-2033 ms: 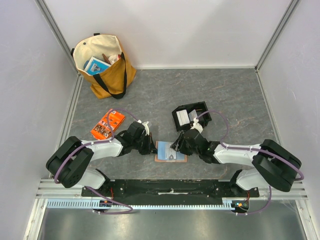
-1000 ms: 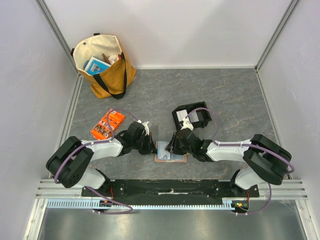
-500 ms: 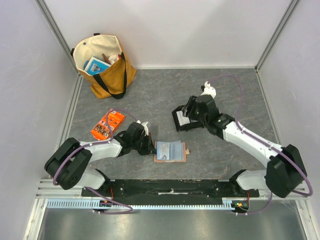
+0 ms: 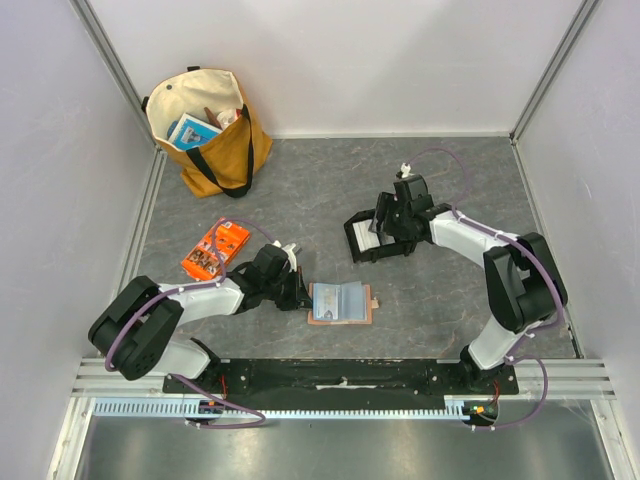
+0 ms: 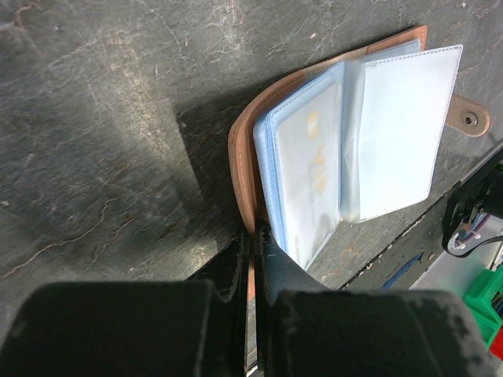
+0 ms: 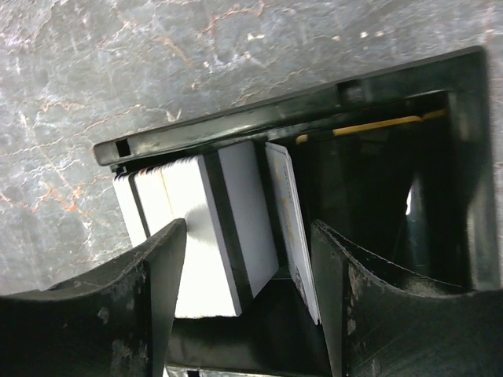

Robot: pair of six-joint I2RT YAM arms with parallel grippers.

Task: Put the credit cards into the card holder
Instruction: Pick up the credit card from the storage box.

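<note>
From above, we see the card holder [image 4: 342, 302] lying open on the table [image 4: 450, 180] at lower centre, with the left gripper [image 4: 301, 292] at its left edge. The right gripper [image 4: 383, 228] hangs over the black tray [image 4: 358, 248], right of centre. An orange packet [image 4: 215, 250] lies at left, and a tote bag [image 4: 210, 140] stands upper left.

In the left wrist view, the left gripper [image 5: 253, 243] is pinched tight on the tan cover edge of the card holder [image 5: 377, 126].

In the right wrist view, the right gripper [image 6: 247, 236] stands wide, its fingers [image 6: 149, 298] either side of the credit cards [image 6: 196, 220]. These form a white stack in the black tray [image 6: 259, 122], with one card leaning apart at the right.
</note>
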